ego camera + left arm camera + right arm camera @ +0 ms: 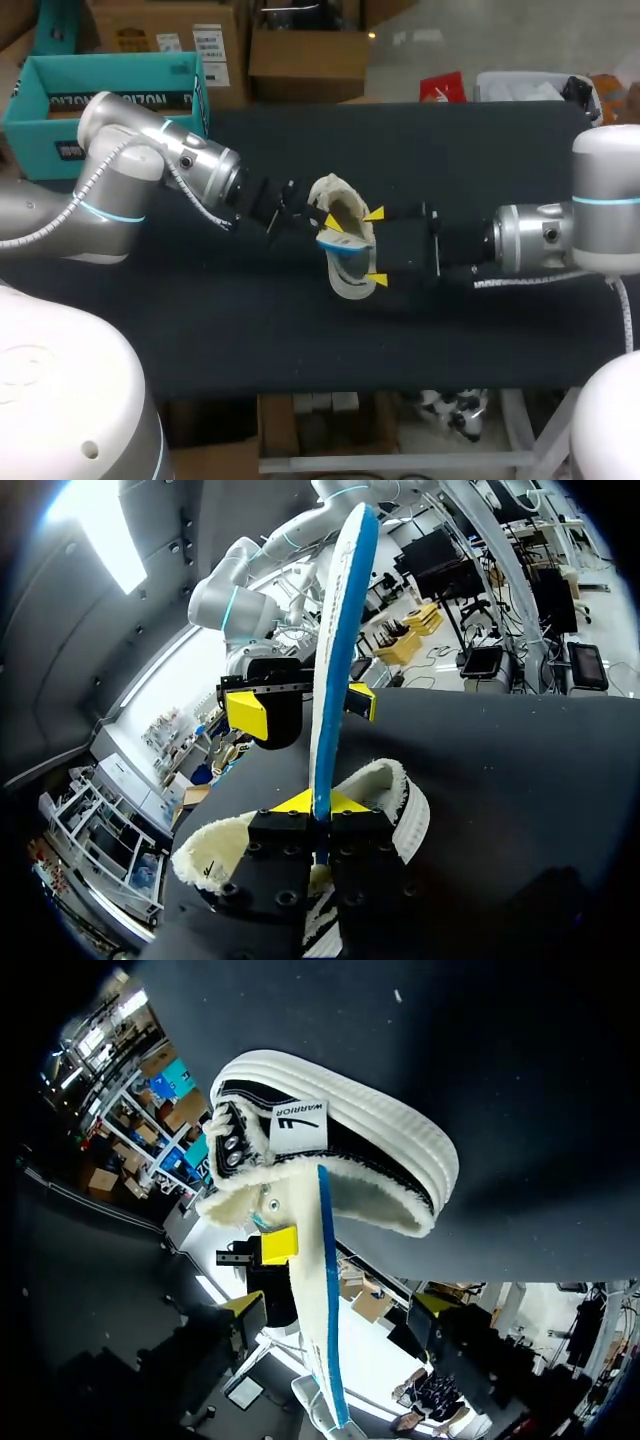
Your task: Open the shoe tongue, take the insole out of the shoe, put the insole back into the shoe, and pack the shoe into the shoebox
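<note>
While the insole (338, 650) is pinched at one end between the closed fingers of my left gripper (318, 802), it stands upright from them, edge-on with its blue rim showing. Its long axis points up from the shoe. In the right wrist view its lower end seems to meet the fleecy mouth of the shoe (350, 288), though I can't tell how far in it sits. The shoe lies mid-table with its opening up. Its length runs from the far side toward the near side, across the line between my two arms. My right gripper (376, 247) is spread wide and holds nothing, with its two tips just beside the shoe on its right flank. I can't tell whether either tip touches the shoe. As I read it, the insole is upright over the shoe, so seating it would mean swinging it down along the shoe's length. The left arm is the one placed to do that. The shoebox (45, 100) stands open off the table's (300, 340) far left corner, behind my left arm. The part of its inside I can see holds no shoe, and the arm hides the rest.
</note>
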### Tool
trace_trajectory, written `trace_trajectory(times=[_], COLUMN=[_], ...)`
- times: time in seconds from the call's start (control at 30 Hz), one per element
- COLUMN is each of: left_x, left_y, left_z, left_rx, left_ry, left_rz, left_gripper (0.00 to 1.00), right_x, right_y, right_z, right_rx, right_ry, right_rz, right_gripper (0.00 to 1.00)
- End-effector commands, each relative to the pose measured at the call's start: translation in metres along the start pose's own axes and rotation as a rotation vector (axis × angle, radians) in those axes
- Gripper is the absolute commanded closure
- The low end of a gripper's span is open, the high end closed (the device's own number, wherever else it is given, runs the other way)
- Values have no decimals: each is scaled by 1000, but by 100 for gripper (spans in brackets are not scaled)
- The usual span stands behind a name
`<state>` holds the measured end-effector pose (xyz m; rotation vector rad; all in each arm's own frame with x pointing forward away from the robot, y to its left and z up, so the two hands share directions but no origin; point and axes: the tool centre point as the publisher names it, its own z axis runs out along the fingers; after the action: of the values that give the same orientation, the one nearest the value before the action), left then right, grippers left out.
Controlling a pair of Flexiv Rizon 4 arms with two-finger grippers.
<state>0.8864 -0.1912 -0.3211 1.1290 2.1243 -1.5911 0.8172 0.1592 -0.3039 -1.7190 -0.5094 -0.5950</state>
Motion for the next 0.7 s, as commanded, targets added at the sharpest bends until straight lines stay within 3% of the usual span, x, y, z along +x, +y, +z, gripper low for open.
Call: trace_trajectory(times=[0.03, 0.3, 0.7], left_x=[1, 1, 1], left_y=[2, 2, 2], left_z=[1, 1, 1], left_rx=[4, 4, 4], left_ry=[-4, -4, -4], left_rz=[1, 1, 1], left_gripper=[100, 100, 100], right_x=[-9, -2, 11], right_y=[9, 18, 11], right_z=[6, 13, 17], right_rx=[6, 50, 44], right_ry=[35, 44, 16], right_rz=[3, -16, -47], right_gripper=[55, 70, 77])
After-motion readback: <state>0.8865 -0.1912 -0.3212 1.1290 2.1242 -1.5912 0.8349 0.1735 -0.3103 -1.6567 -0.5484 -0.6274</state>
